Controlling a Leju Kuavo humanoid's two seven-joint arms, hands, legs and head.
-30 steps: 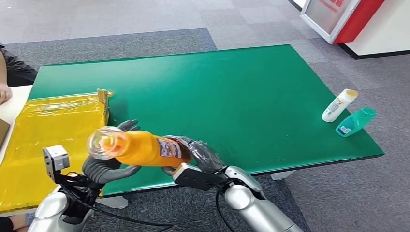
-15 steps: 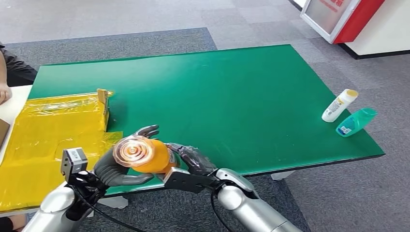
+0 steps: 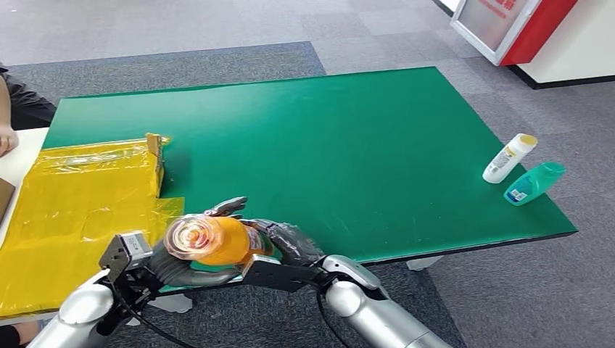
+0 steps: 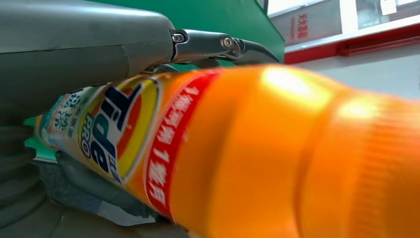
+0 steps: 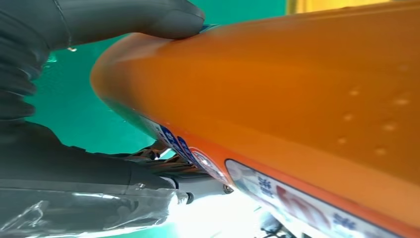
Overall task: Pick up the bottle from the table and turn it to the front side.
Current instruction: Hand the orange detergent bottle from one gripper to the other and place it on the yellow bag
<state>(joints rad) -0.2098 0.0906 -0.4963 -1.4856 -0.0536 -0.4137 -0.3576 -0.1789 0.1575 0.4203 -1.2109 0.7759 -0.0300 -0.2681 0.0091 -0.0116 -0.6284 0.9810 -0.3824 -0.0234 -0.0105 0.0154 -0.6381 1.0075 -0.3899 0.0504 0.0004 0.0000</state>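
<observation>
An orange bottle (image 3: 217, 241) was held clear of the green table (image 3: 348, 145) at its near edge, gripped between both of the robot's hands, with its round clear cap end turned toward the head camera. The left hand (image 3: 190, 270) was wrapped under and around the bottle from the left, one dark finger raised above it, while the right hand (image 3: 289, 241) was closed on the bottle's far end from the right. In the left wrist view, the bottle (image 4: 257, 148) was seen close up, its printed label with red and blue lettering facing the camera and a grey thumb (image 4: 84, 49) lying along its side. In the right wrist view, the bottle's (image 5: 297, 99) plain orange side was shown, a dark fingertip (image 5: 163, 20) pressed against it. A sheet of yellow plastic (image 3: 80, 210) was spread at the table's left. At the far right edge of the table, a white bottle (image 3: 509, 157) and a teal bottle (image 3: 534, 183) were standing just beside each other.
</observation>
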